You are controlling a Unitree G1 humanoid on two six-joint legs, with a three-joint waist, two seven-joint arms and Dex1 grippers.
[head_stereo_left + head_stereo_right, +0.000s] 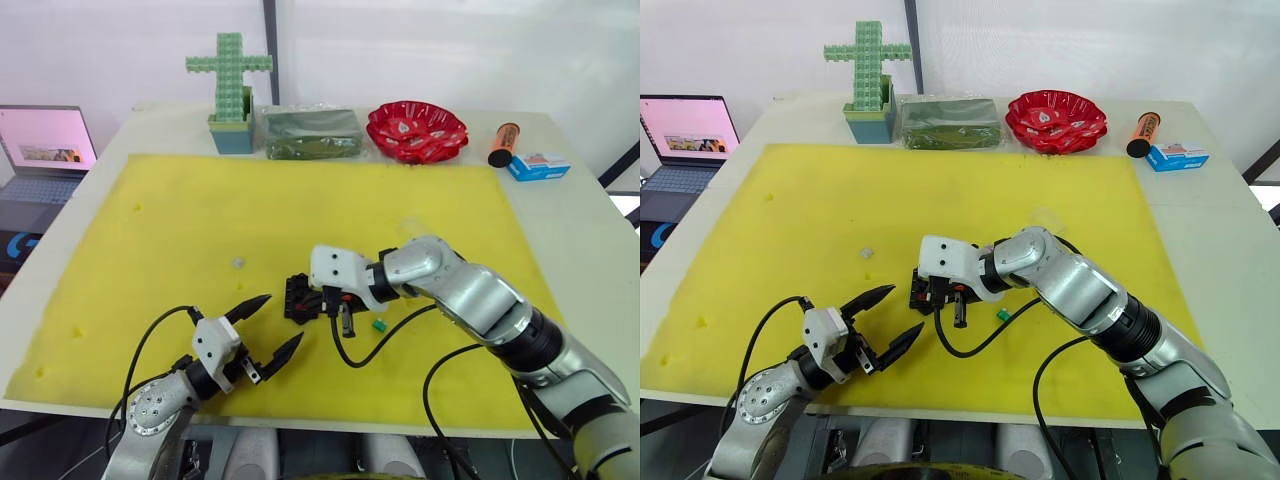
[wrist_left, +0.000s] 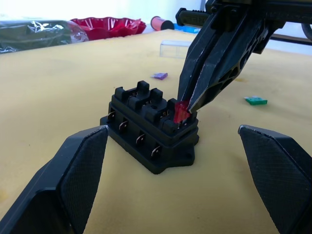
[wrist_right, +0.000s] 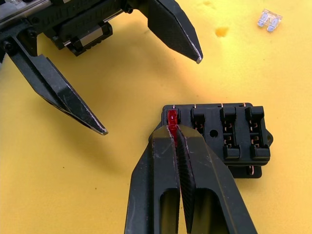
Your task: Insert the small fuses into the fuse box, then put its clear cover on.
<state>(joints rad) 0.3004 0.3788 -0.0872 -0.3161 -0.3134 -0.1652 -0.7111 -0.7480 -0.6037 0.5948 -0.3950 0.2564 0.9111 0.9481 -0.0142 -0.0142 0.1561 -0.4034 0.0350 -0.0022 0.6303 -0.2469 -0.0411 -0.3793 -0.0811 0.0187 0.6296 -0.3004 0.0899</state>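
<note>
The black fuse box [image 2: 146, 141] lies on the yellow mat [image 1: 300, 200], near its front middle. My right gripper [image 3: 174, 130] is shut on the red fuse [image 3: 171, 117] and holds it upright in a corner slot of the box. The box's other slots look bare. My left gripper [image 1: 270, 330] hangs open just left of the box, with nothing between its fingers. The green fuse [image 1: 379, 325] lies right of the box, the whitish-grey fuse [image 1: 238, 263] to its far left, and the purplish fuse [image 2: 159, 76] behind it. The clear cover [image 2: 175, 48] rests further back.
Along the table's back edge stand a green block cross in a pot [image 1: 230, 85], a green-filled clear bag [image 1: 308, 133], a red bowl [image 1: 416, 130], an orange cylinder [image 1: 503, 144] and a blue-and-white carton [image 1: 538, 166]. A laptop [image 1: 45, 150] sits off the left side.
</note>
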